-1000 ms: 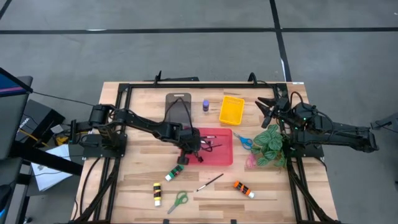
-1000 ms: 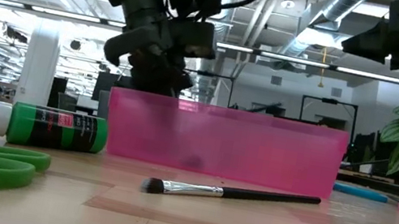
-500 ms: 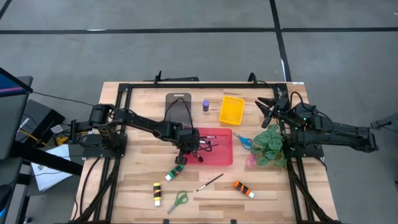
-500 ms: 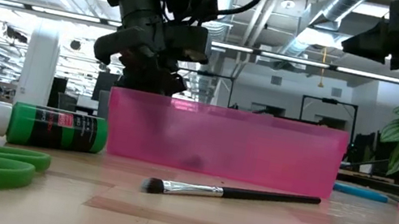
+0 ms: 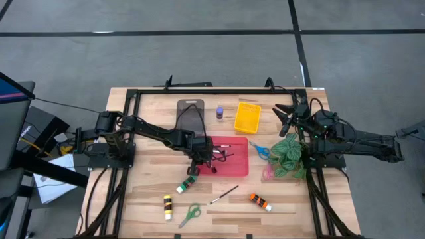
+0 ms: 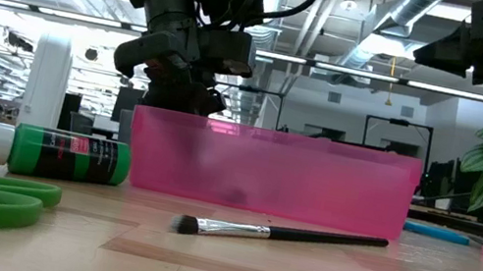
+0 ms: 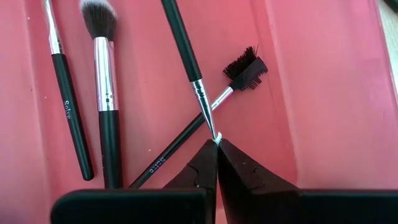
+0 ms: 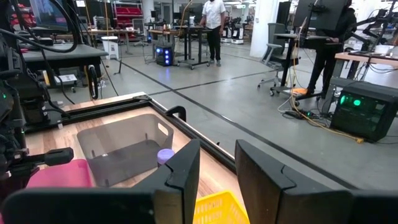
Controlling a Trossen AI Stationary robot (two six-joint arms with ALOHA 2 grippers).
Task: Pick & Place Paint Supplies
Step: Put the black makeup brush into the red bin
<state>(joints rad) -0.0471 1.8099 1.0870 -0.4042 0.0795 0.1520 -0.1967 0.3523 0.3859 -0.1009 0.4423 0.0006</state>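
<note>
From above I see my left gripper [image 5: 211, 158] down inside the red tray [image 5: 240, 166] near its left wall, while the right gripper [image 5: 284, 114] waits over the table's far right edge beside the plant [image 5: 289, 157], and a green tube [image 5: 186, 185], yellow tube [image 5: 168, 206], orange tube [image 5: 260, 201], green scissors [image 5: 190, 214] and one brush [image 5: 224, 194] lie loose on the open front boards. Level with the table, that brush [image 6: 279, 233] lies just before the tray's wall [image 6: 313, 183], the green tube [image 6: 49, 152] to its left. My left wrist camera shows the fingers [image 7: 239, 180] pressed together at the tip of a thin brush [image 7: 186, 59] crossing a comb brush [image 7: 205, 118], with two more brushes on the tray floor to the left; my right wrist camera shows its fingers [image 8: 181, 177] parted on nothing.
</note>
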